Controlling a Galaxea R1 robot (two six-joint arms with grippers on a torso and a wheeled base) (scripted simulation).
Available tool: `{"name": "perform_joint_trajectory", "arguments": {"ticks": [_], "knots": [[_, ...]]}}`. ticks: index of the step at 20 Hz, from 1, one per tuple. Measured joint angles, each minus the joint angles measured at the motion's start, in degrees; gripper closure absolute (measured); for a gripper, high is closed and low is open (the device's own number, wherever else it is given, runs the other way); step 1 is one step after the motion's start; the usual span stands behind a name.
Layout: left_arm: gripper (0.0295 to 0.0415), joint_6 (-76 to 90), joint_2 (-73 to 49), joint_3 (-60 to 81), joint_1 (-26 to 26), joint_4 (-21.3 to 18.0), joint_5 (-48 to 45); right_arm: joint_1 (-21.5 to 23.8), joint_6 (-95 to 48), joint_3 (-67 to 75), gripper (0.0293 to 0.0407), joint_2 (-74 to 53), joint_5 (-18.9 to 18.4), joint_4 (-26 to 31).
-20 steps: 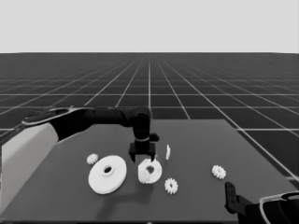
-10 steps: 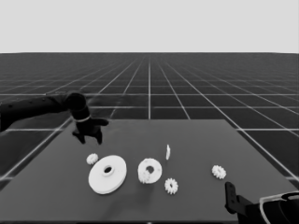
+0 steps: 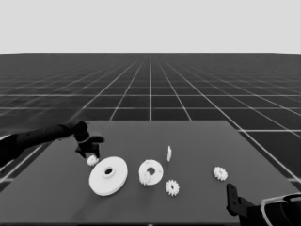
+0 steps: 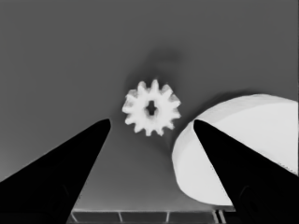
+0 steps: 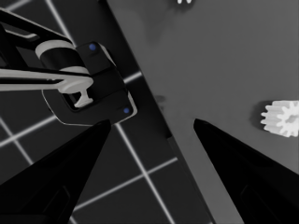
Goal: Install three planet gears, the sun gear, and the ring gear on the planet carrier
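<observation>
My left gripper (image 3: 89,149) hangs open over the table's left part, just above a small planet gear (image 3: 92,160). The left wrist view shows that gear (image 4: 151,113) flat on the table between the open fingertips, untouched, with my left gripper (image 4: 152,122) empty. Right beside it lies the ring gear, the larger round part (image 3: 108,175) (image 4: 243,149). The planet carrier, the smaller round part (image 3: 153,168), lies mid-table with a gear (image 3: 146,178) on its near side. Two more gears (image 3: 172,187) (image 3: 219,173) lie loose. My right gripper (image 3: 233,200) (image 5: 152,122) is parked open at the near right corner.
A thin white piece (image 3: 169,153) stands on edge behind the smaller round part. In the right wrist view a gear (image 5: 282,118) lies near the table's edge, and dark machinery (image 5: 88,84) with blue lights shows past that edge.
My left gripper left the smaller round part, swung away to the left, then came down over the gear beside the larger round part. A gear stays on the smaller part.
</observation>
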Motion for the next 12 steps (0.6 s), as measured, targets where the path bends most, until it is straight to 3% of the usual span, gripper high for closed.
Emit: {"name": "perform_joint_trajectory", "arguments": {"ticks": [2,7,9,12], "knots": [[0.0326,1.63,2.02,-4.07,2.85,1.05,-2.5,0.0,0.0,0.0,0.0315,0.0,0.0,0.0],[0.0326,2.6,3.12,-6.37,3.9,1.3,-3.66,0.0,0.0,0.0,0.0315,0.0,0.0,0.0],[0.0396,2.66,3.12,-6.54,3.9,1.37,-3.76,0.0,0.0,0.0,0.0315,0.0,0.0,0.0],[0.0398,2.68,3.16,-6.6,3.9,1.39,-3.8,0.0,0.0,0.0,0.0315,0.0,0.0,0.0]]}}
